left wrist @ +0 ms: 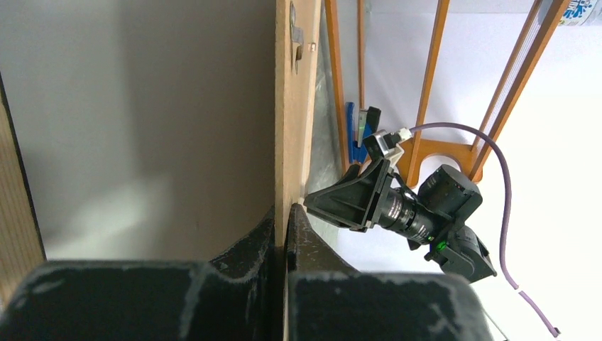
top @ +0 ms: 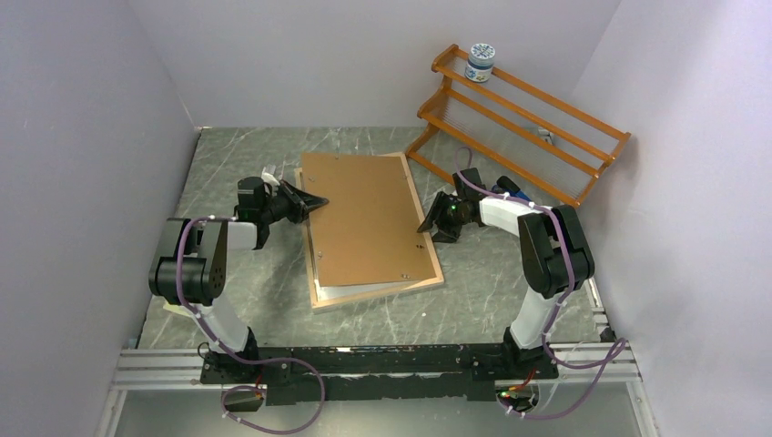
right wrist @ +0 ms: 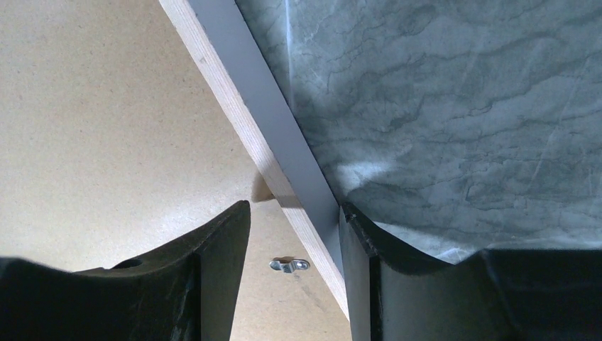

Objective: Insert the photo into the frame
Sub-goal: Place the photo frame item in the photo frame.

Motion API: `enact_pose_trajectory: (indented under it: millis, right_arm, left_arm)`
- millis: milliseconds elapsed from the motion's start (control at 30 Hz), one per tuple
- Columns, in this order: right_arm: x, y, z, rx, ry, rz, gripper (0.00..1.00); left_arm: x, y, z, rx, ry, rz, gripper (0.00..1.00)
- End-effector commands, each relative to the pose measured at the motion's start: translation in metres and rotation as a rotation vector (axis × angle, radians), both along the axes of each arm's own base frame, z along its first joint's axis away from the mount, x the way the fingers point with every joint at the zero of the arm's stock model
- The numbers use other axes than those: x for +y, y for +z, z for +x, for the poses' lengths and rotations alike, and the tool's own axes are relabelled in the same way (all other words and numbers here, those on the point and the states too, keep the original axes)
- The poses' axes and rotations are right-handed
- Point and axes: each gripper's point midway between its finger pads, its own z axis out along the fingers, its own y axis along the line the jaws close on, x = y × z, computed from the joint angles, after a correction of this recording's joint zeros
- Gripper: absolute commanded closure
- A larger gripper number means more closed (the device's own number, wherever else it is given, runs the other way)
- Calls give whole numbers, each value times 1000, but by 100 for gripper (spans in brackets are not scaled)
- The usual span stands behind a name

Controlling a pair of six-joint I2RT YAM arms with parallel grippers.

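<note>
The frame (top: 378,295) lies back-up on the table, its light wood rim (right wrist: 241,121) showing. The brown backing panel (top: 364,214) lies askew on it. A white sheet (top: 350,290), seemingly the photo's plain back, shows below the panel's near edge and under the panel in the left wrist view (left wrist: 142,128); its printed side is hidden. My left gripper (top: 314,202) is shut on the panel's left edge (left wrist: 287,106). My right gripper (top: 426,226) is open, one finger over the panel (right wrist: 106,106), the other (right wrist: 397,284) outside the rim.
An orange wooden rack (top: 519,118) stands at the back right with a small jar (top: 481,64) on its top shelf. A blue object (top: 510,187) lies by the rack's foot. A metal turn clip (right wrist: 289,266) sits on the panel. Walls close in on three sides.
</note>
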Motion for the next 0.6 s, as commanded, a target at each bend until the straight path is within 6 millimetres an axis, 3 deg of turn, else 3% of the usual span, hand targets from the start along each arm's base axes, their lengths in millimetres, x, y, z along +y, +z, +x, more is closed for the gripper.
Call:
enact_pose_trajectory:
  millis: [0,300,467,567]
  right_arm:
    - [2,-7,-1,15,13,-25,47]
    - [1,-9,-4,20,8,-30,47]
    - [1,-8,-2,16,9,-32,46]
    - [1,-9,-3,17,10,-35,45]
  left_arm:
    - [-4,-2,-18,29,-56,-8,98]
    - [0,-17,-16,75,-41,-4,94]
    - [-2,-27,-17,108,-74,3,63]
    - [-5,-29,-17,110,-110,6,53]
